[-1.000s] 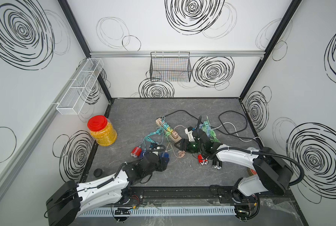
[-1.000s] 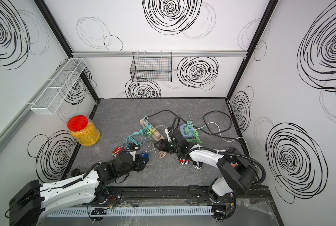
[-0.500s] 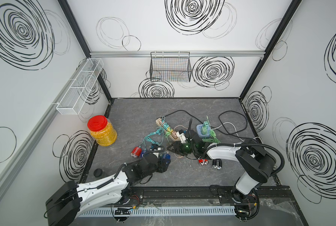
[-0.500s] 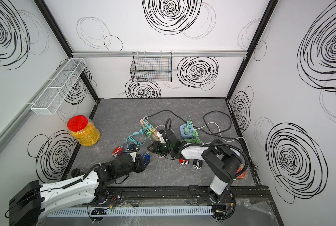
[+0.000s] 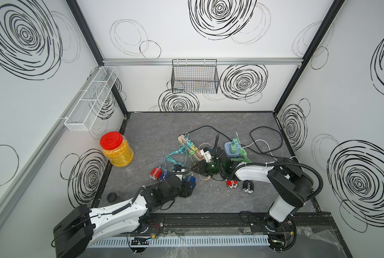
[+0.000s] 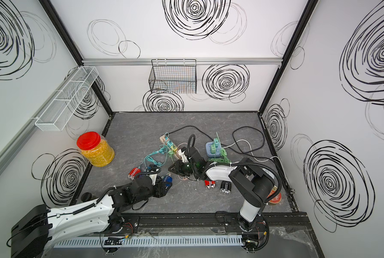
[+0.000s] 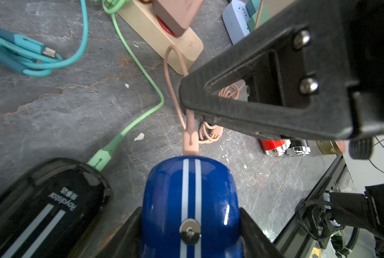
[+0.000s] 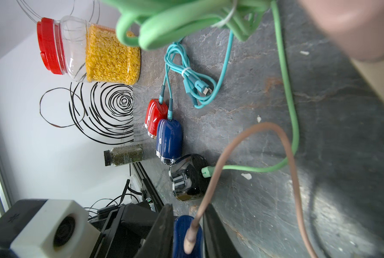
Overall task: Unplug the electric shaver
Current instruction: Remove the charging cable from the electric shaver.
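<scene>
Blue shaver [image 7: 190, 185] clamped in left hand [image 7: 190, 221], plugged end toward right hand [image 8: 188, 214], that grip unclear

Both top views are lit brightly and evenly from overhead. The white walls [image 5: 175, 13] sit close to overexposed, while the dark grey desk [image 5: 155, 125] stays readable, with only soft, short shadows under the arms. The wide lens leans the black corner posts [image 6: 62, 33] outward toward the picture edges.

In the left wrist view the blue electric shaver [image 7: 190, 196] carries small white glints and the black shaver [image 7: 48, 201] a broader sheen; the nearest foreground is soft. In the right wrist view the green cable bundle [image 8: 175, 20] and the pink adapter [image 8: 354, 26] are close-up blurs.
</scene>
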Controlling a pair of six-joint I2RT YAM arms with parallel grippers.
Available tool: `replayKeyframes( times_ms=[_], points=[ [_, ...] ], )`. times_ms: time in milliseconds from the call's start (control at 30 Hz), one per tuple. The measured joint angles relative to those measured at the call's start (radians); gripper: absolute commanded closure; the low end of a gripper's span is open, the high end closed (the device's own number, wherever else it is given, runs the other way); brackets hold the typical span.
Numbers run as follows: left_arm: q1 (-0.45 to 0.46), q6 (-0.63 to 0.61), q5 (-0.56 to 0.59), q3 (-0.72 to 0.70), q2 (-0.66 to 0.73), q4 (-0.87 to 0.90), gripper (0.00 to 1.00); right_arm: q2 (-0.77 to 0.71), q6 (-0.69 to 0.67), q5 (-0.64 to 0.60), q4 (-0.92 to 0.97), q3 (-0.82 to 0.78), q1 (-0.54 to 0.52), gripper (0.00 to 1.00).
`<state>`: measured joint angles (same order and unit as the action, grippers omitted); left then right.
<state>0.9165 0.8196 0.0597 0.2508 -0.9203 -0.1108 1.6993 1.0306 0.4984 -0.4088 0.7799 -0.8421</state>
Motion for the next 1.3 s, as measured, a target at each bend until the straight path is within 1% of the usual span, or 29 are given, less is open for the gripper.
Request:
replayKeyframes(
  times_ms=[200, 333, 600, 767, 1000, 1167, 1300],
  points=[
    [0.018, 0.006, 0.0, 0.0, -0.013, -0.022, 0.58, 0.01, 0.002, 0.001, 0.001, 0.0, 0.008, 0.85],
    [0.027, 0.01, 0.001, 0.0, -0.015, -0.026, 0.58, 0.011, 0.0, 0.001, 0.001, 0.0, 0.013, 0.9],
    [0.034, 0.011, 0.002, 0.0, -0.015, -0.028, 0.63, 0.0, -0.014, -0.017, 0.019, -0.002, 0.016, 0.9],
    [0.047, 0.011, 0.01, 0.002, -0.019, -0.032, 0.63, -0.015, -0.019, -0.024, 0.035, -0.013, 0.037, 0.9],
    [0.066, 0.008, 0.01, 0.002, -0.02, -0.018, 0.63, -0.029, -0.021, -0.047, 0.035, -0.031, 0.104, 0.9],
    [0.071, -0.005, 0.026, 0.01, -0.027, 0.005, 0.62, -0.03, -0.025, -0.047, 0.037, -0.031, 0.103, 0.9],
    [0.076, -0.031, 0.057, 0.047, -0.065, 0.057, 0.62, -0.03, -0.034, -0.047, 0.045, -0.031, 0.096, 0.89]
  ],
)
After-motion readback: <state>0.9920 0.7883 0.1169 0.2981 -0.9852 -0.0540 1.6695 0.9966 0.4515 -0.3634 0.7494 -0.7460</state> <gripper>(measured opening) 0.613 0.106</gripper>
